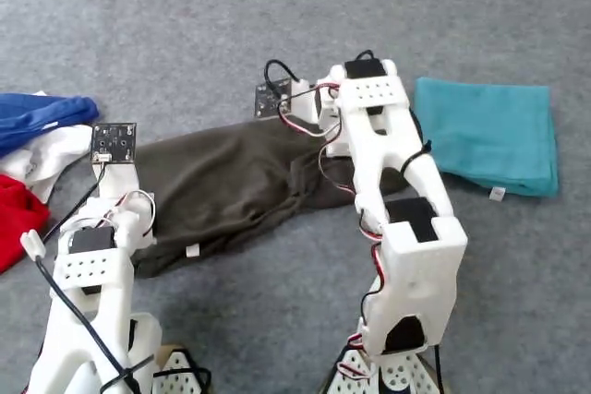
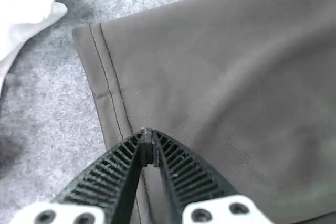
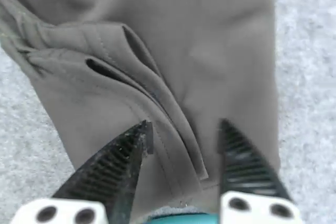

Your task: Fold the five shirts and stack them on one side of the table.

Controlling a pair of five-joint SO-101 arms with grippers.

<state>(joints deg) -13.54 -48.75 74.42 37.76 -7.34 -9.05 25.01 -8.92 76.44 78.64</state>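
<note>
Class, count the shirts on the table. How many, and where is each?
5. A folded teal shirt on the right; a dark shirt spread in the middle; a blue shirt, a white shirt and a red shirt bunched at the left edge, partly cut off.

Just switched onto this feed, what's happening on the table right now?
Both arms are at the dark shirt, which lies partly bunched in the middle of the table. The left gripper is shut at the stitched hem; whether it pinches cloth is unclear. The right gripper is open over a creased fold at the other end. A teal shirt lies folded on one side; a blue shirt, a white shirt and a red shirt sit heaped on the other.
</note>
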